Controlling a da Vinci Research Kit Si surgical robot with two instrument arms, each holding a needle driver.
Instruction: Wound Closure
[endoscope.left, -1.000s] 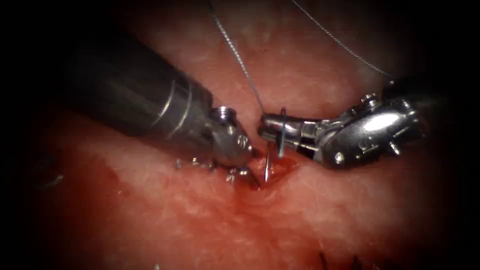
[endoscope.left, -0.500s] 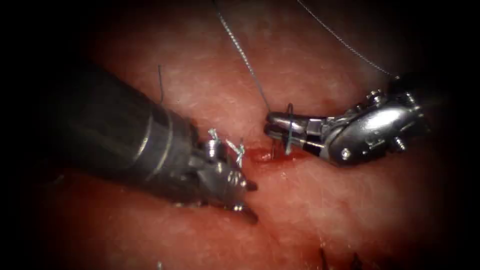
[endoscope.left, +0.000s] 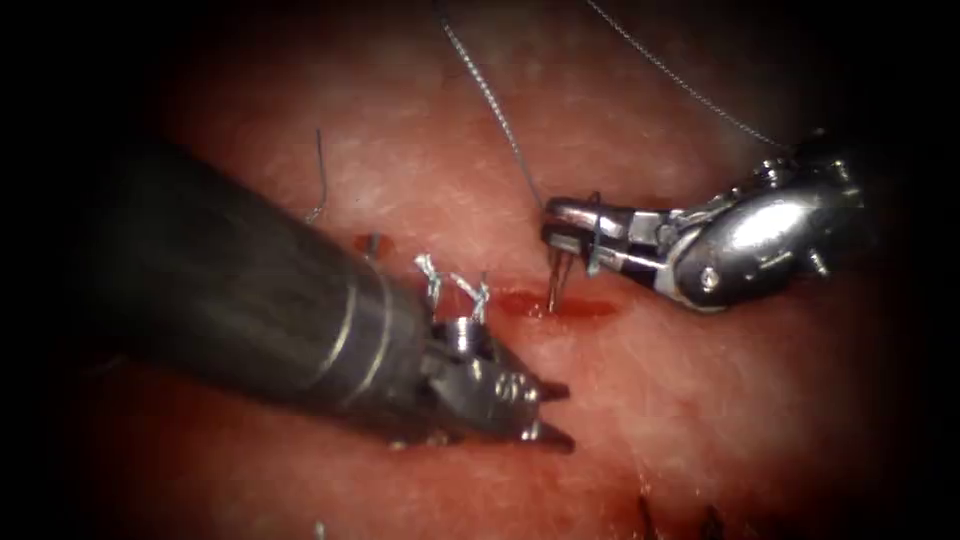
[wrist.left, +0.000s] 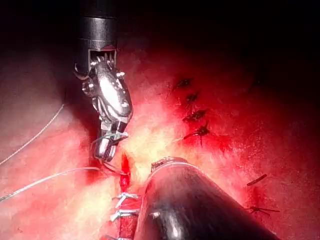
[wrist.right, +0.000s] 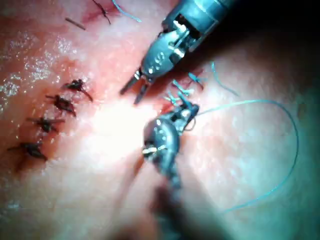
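My right tool (endoscope.left: 550, 225) comes in from the right with its jaws shut on the curved needle (endoscope.left: 553, 280) near its middle. The needle's point hangs down onto the red, open stretch of the cut (endoscope.left: 560, 307); whether it is in the tissue (endoscope.left: 700, 400) I cannot tell. Thread (endoscope.left: 490, 100) runs up and away from the jaws. My left tool (endoscope.left: 555, 413) hovers just below the cut, jaws open, holding nothing. In the left wrist view the right tool (wrist.left: 105, 150) stands over the cut (wrist.left: 124, 167). In the right wrist view the left tool (wrist.right: 135, 90) is open.
Two pale knotted stitches (endoscope.left: 455, 285) close the cut just left of the needle. A cut thread end (endoscope.left: 320, 170) sticks up further left. A second strand (endoscope.left: 690, 95) runs to the right tool. Several dark older stitches (wrist.left: 195, 115) lie in a row on the tissue.
My left tool has drawn back from the cut, downward then to the right, and its jaws now stand open. The right tool has lifted slightly up and right with the needle.
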